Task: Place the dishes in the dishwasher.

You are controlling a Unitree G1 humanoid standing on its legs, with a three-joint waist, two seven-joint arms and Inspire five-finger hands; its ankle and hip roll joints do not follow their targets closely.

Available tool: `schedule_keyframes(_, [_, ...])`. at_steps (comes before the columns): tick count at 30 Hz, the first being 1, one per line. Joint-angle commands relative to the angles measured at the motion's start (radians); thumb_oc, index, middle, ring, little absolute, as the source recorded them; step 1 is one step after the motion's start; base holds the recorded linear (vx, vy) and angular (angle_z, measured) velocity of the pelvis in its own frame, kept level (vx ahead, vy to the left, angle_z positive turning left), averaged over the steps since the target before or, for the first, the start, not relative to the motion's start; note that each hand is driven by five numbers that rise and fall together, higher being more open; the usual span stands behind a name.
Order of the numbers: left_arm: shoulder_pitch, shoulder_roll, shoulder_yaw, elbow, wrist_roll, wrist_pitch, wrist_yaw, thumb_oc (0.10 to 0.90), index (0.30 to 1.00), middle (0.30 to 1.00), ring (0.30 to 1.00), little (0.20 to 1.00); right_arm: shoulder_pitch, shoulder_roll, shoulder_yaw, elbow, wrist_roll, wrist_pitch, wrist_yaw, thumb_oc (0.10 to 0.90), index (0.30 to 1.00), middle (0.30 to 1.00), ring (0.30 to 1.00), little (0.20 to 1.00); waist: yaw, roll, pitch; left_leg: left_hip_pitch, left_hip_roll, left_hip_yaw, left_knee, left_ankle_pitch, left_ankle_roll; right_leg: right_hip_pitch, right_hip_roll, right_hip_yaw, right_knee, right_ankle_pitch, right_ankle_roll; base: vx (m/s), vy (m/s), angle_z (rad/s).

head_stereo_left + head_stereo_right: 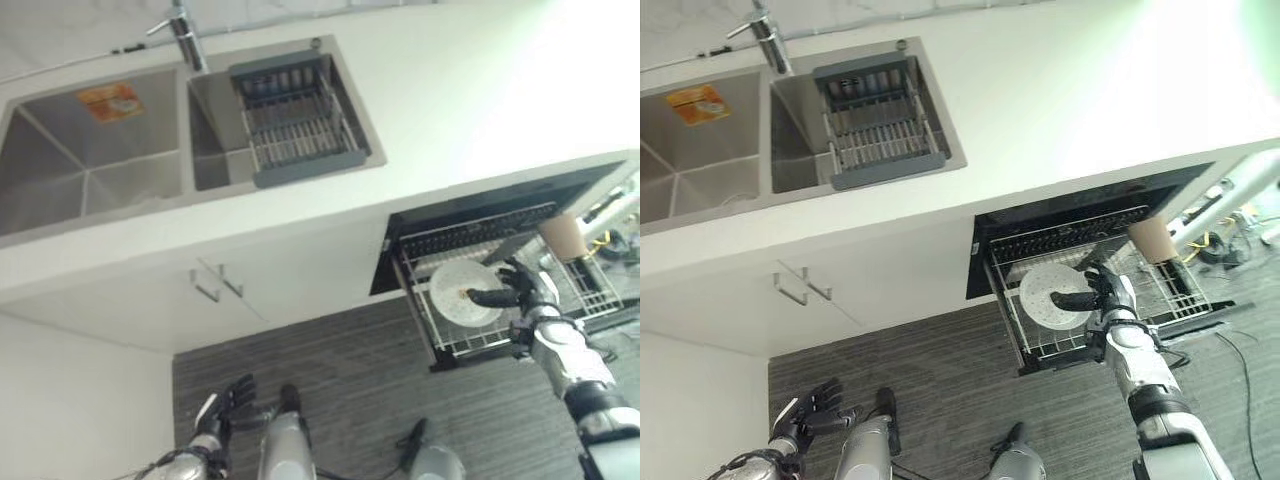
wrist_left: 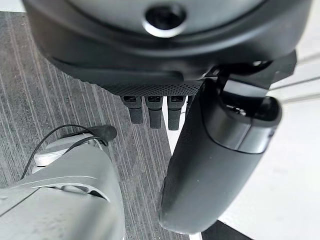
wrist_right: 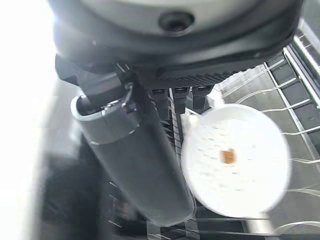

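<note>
A white plate with a small orange-brown spot stands in the pulled-out wire rack of the dishwasher under the counter. My right hand is at the plate's right edge; its thumb lies across the plate's face and its fingers look straight beside the rim. In the right wrist view the plate shows just past the thumb. My left hand hangs low over the floor, open with fingers spread and holding nothing.
A tan cup stands in the rack behind the hand. The white counter holds a double sink with a grey drainer basket and a tap. Cabinet handles sit below it, above grey striped floor.
</note>
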Motion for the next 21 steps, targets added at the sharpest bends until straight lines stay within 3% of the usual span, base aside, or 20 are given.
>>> schedule_keyframes(1, [0.004, -0.014, 0.02, 0.009, 0.063, -0.053, 0.018, 0.8, 0.9, 0.9, 0.9, 0.9, -0.025, -0.056, -0.127, -0.099, 0.102, -0.092, -0.058, 0.8, 0.9, 0.9, 0.9, 0.9, -0.01, 0.009, -0.048, 0.067, 0.068, 0.01, 0.087, -0.145, -0.057, -0.014, 0.012, 0.026, 0.023, -0.04, 0.02, 0.07, 0.005, -0.29])
schedule_keyframes(5, [0.01, -0.047, 0.044, 0.06, 0.102, -0.08, 0.023, 0.8, 0.9, 0.9, 0.9, 0.9, 0.071, 0.015, -0.289, -0.282, 0.349, -0.101, -0.083, 0.8, 0.9, 0.9, 0.9, 0.9, -0.06, 0.0, -0.072, 0.1, 0.083, 0.049, 0.087, -0.155, -0.061, -0.006, 0.025, 0.051, 0.023, -0.049, 0.019, 0.03, -0.014, -0.34])
schedule_keyframes(10, [0.008, -0.078, 0.067, 0.14, 0.157, -0.105, 0.02, 0.8, 0.9, 0.9, 0.9, 0.9, 0.156, 0.045, -0.419, -0.397, 0.362, -0.135, -0.099, 0.8, 0.9, 0.9, 0.9, 0.9, -0.118, -0.005, -0.106, 0.132, 0.101, 0.096, 0.087, -0.162, -0.067, -0.002, 0.046, 0.07, 0.023, -0.06, 0.015, 0.01, -0.03, -0.28])
schedule_keyframes(13, [0.007, -0.084, 0.08, 0.184, 0.181, -0.118, 0.007, 0.8, 0.9, 0.9, 0.9, 0.9, 0.202, 0.048, -0.472, -0.4, 0.44, -0.167, -0.026, 0.8, 0.9, 0.9, 0.9, 0.9, -0.143, -0.004, -0.123, 0.147, 0.11, 0.124, 0.087, -0.164, -0.073, 0.002, 0.059, 0.065, 0.023, -0.068, 0.009, 0.0, -0.034, -0.28])
schedule_keyframes(15, [0.002, -0.091, 0.087, 0.211, 0.193, -0.127, 0.001, 0.8, 0.9, 0.9, 0.9, 0.9, 0.222, 0.064, -0.494, -0.377, 0.469, -0.168, -0.01, 0.8, 0.9, 0.9, 0.9, 0.9, -0.155, -0.001, -0.131, 0.157, 0.112, 0.137, 0.087, -0.165, -0.074, 0.007, 0.067, 0.066, 0.023, -0.073, 0.004, 0.02, -0.027, -0.22])
schedule_keyframes(17, [-0.014, -0.091, 0.084, 0.243, 0.199, -0.135, -0.011, 0.8, 0.9, 0.9, 0.9, 0.9, 0.254, 0.084, -0.522, -0.219, 0.532, -0.108, 0.056, 0.8, 0.9, 0.9, 0.9, 0.9, -0.165, 0.006, -0.141, 0.174, 0.115, 0.155, 0.087, -0.166, -0.078, 0.016, 0.079, 0.063, 0.023, -0.082, -0.005, 0.04, -0.044, -0.23])
schedule_keyframes(21, [-0.031, -0.079, 0.046, 0.247, 0.203, -0.134, -0.025, 0.8, 0.9, 0.9, 0.9, 0.9, 0.224, 0.056, -0.531, 0.03, 0.693, -0.031, 0.05, 0.8, 0.9, 0.9, 0.9, 0.9, -0.152, 0.015, -0.146, 0.173, 0.113, 0.144, 0.087, -0.165, -0.083, 0.019, 0.083, 0.065, 0.023, -0.084, -0.007, 0.01, -0.008, -0.01])
